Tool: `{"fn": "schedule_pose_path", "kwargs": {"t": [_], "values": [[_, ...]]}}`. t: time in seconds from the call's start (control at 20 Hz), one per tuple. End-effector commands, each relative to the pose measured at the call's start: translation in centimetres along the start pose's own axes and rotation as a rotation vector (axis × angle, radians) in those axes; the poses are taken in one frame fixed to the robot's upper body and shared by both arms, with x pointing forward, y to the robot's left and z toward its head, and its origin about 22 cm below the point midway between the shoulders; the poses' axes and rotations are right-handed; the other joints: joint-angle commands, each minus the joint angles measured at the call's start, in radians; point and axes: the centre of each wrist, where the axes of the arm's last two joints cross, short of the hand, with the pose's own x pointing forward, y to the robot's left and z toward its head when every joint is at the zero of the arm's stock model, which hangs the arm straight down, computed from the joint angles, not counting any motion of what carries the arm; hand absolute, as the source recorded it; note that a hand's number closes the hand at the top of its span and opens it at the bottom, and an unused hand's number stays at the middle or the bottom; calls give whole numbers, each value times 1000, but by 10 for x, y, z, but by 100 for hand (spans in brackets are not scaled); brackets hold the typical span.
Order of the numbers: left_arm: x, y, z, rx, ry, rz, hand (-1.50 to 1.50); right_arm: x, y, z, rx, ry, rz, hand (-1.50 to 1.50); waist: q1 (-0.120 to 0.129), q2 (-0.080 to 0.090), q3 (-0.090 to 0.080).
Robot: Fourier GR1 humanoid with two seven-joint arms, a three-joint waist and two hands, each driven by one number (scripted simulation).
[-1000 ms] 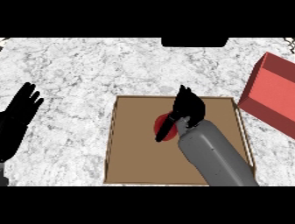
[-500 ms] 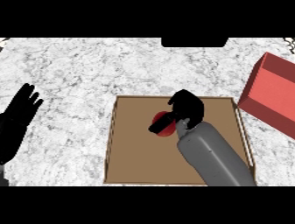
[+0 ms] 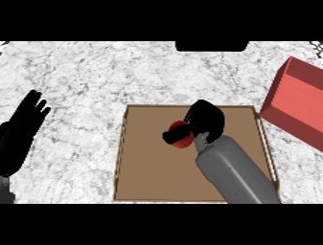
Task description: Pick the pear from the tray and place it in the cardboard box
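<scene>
One red pear (image 3: 181, 135) in brown tray (image 3: 150, 167), right hand (image 3: 205, 122) curled round it.

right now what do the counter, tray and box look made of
Counter: looks like polished marble, white with grey veining. Tray: probably wood or board, flat matte brown with a lighter raised rim. Box: named cardboard, but shows plain matte red faces, so the material is unclear.

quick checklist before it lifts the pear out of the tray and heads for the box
1. Right hand curled round the red pear: ok.
2. Pear lifted off the tray: cannot tell, the hand hides its underside.
3. Red box stands to the tray's right, apart from it: ok.
4. Box opening faces up: cannot tell.
5. Left hand open at the view's left edge, out of the path: ok.
</scene>
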Motion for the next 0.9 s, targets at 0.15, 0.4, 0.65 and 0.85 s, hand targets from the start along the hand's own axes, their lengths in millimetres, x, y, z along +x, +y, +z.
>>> {"fn": "schedule_pose_path", "kwargs": {"t": [0.15,0.4,0.65,0.85], "values": [[-3,11,6,24,-7,3,0,-60,23,21,174,-477,340,150,-18,-13,1],[-1,17,12,34,8,8,0,-125,-21,31,95,-726,473,150,-47,-17,2],[7,17,5,41,4,7,0,-167,-80,63,-71,-864,439,150,-50,-8,1],[-19,27,21,69,20,9,0,-184,-104,106,-161,-980,346,150,-62,-12,0]]}}
